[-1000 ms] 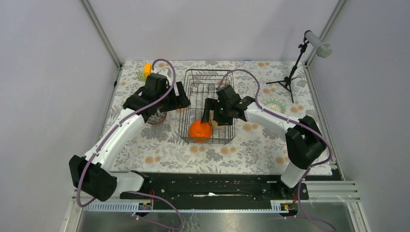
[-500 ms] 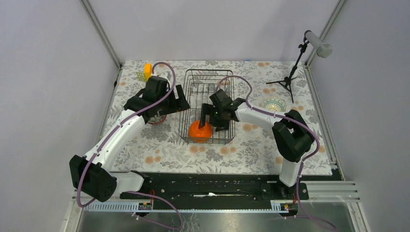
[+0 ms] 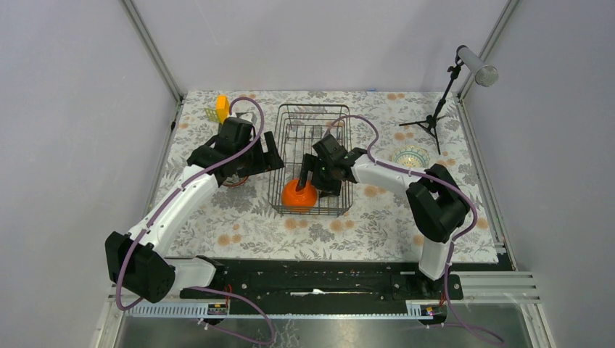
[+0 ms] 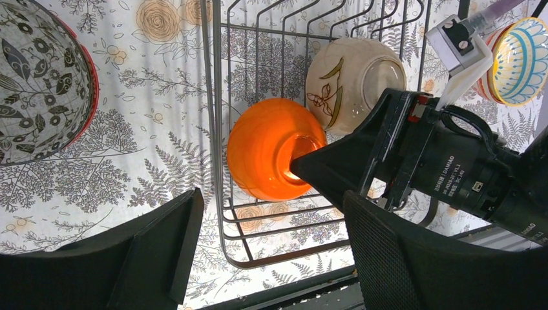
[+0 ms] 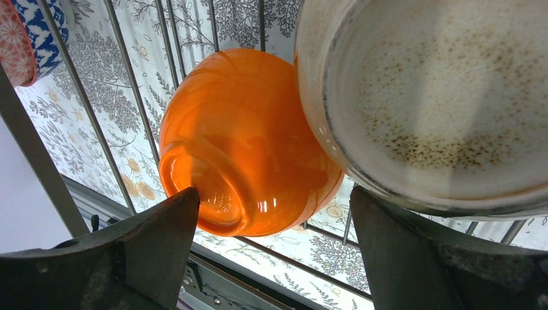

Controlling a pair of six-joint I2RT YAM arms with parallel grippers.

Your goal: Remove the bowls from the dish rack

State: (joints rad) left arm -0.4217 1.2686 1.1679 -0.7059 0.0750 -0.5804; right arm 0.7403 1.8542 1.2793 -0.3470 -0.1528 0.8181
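Bearing the dish rack [image 3: 312, 107], a floral cloth [image 3: 348, 228] meets pale walls [image 3: 319, 43]

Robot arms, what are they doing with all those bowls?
They are unloading bowls from the black dish rack. The right pincer is down inside the rack, open, with a finger on each side of the orange bowl, which lies tipped over next to a cream bowl. It has not closed on it yet. The left pincer hangs open and empty just left of the rack. A black-and-white bowl and a blue-striped bowl sit out on the flowery table.
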